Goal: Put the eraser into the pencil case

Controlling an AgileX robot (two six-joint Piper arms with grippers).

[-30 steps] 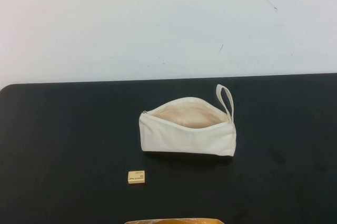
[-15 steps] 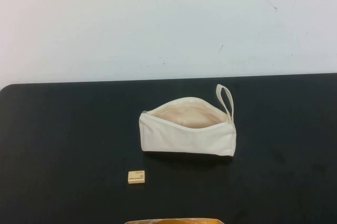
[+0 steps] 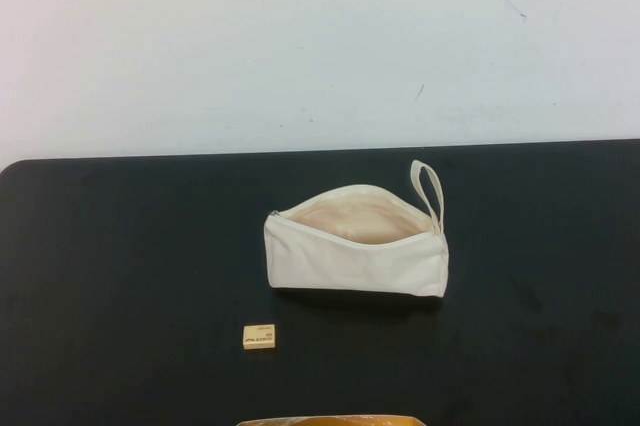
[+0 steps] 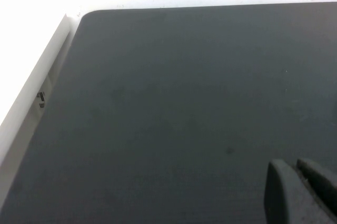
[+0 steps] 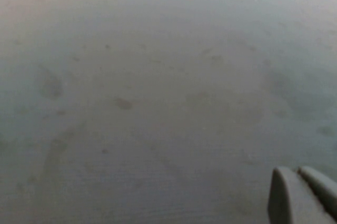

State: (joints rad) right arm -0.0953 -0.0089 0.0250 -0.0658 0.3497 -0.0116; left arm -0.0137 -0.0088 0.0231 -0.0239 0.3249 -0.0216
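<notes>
A: Grippers first. Left gripper (image 4: pixel 301 192) — only two dark fingertips show at the edge of its wrist view, lying side by side, pressed together, holding nothing. It hangs over bare black mat (image 4: pixel 174 103) at the near side, far from the mat's rounded corner.

B: Right gripper (image 5: pixel 303 195)?

A: Same picture. Two fingertips side by side, closed, empty, above smudged black mat. Neither arm appears in the high view, so both sit well back from the work.

B: Task things?

A: Eraser (image 3: pixel 259 336) lies flat on the mat, near side, slightly left of centre, printed face up. Pencil case (image 3: pixel 356 243) lies beyond it and a little to the right, well apart from it, zip open, beige lining showing, loop strap (image 3: pixel 428 191) at its right end. An orange-yellow edge (image 3: pixel 330 420) peeks in at the bottom of the high view; cannot tell what it is.

B: Anything changed over the last second?

A: Nothing. Eraser, case and strap sit exactly where they were, and no arm has entered the high view.

B: Meaning?

A: My reading: the task hasn't started. The case mouth is already open, so the next step is reaching for the eraser; the left arm looks the likelier one, given the eraser's side. Small flat block, needs a low, accurate pinch.
</notes>
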